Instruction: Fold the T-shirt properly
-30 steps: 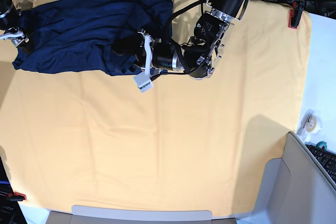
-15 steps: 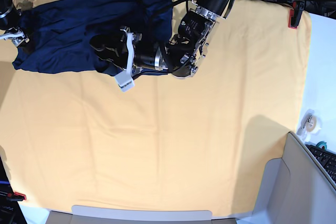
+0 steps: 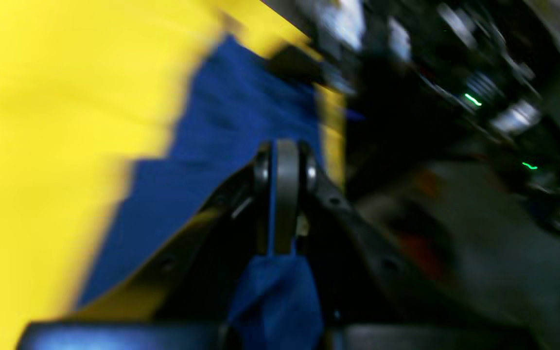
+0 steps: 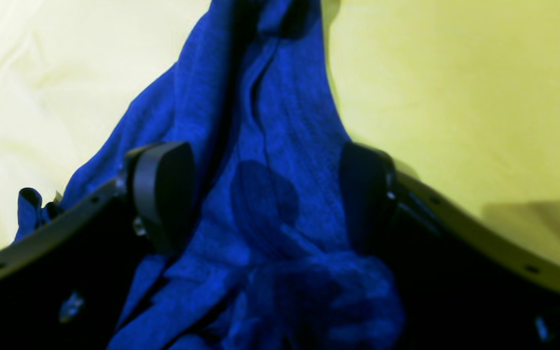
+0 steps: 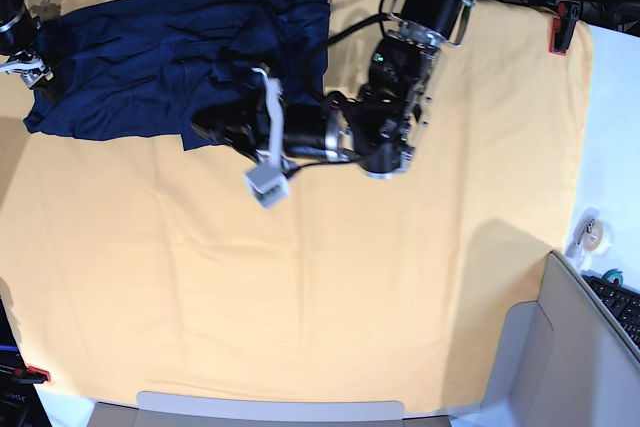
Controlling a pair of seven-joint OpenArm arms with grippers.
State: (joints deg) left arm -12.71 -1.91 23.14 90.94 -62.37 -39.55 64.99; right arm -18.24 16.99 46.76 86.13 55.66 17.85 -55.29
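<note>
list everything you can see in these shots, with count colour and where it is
long-sleeved knit shirt: one, dark navy blue, crumpled at the table's far left
table cloth: one, yellow-orange, covering the table
clamps: two, red and black, at the cloth's far right edge and near left corner
tape roll: one, white, right of the cloth
keyboard: one, black, lower right corner
grey panel: one, near right corner
left gripper: one, black, shut on nothing, raised above the shirt
right gripper: one, black, open astride bunched shirt fabric at the far left
</note>
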